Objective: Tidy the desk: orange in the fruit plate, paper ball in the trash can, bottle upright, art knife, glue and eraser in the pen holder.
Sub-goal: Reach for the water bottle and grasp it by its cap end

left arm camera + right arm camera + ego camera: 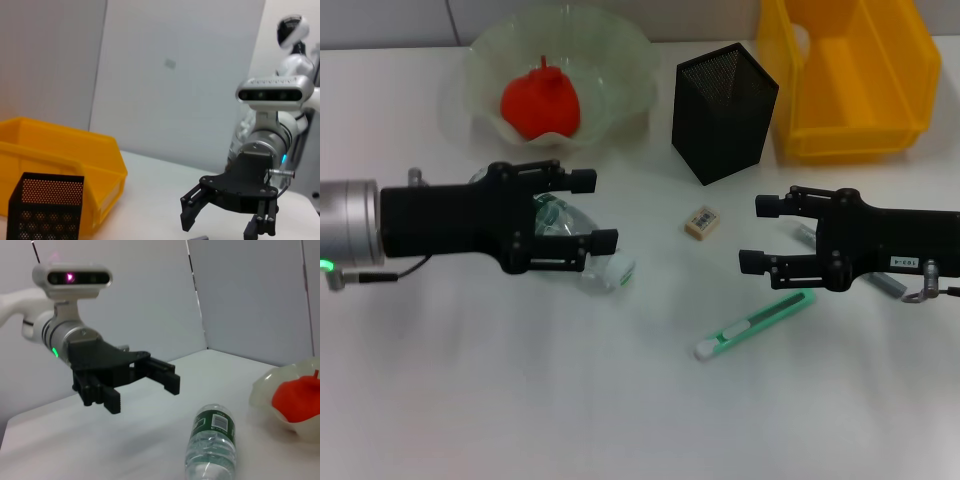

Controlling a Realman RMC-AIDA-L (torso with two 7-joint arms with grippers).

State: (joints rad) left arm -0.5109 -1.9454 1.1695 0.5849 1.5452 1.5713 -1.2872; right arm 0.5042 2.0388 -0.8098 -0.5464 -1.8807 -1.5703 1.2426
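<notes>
Left end effector (588,210) sat centre-left in the head view, fingers spread wide, hovering over the bottle (582,240); nothing gripped. Bottle lay on its side on the table (470,400), white cap toward the lower right, body mostly hidden under the left fingers. Right wrist view confirmed: bottle (211,440) flat on the table, left end effector (145,385) above and apart from it.

Right end effector (758,232) sat centre-right, fingers also wide, empty, hovering well above the grey stick. Grey stick, possibly the glue (880,275), poked out from beneath the right arm; mostly covered, cannot tell for sure.

Eraser (702,222) lay between the two end effectors, just below the pen holder (724,112), touching neither. Black mesh pen holder stood upright at upper centre, yellow bin (850,75) right beside it at upper right. Fruit plate (610,60) at upper left held a red-orange fruit (541,103). Green art knife lay diagonally at lower centre-right, clear of everything else.

Left wrist view showed the right end effector (225,220) open, with the pen holder (45,210) and the yellow bin (60,155) at lower left.
</notes>
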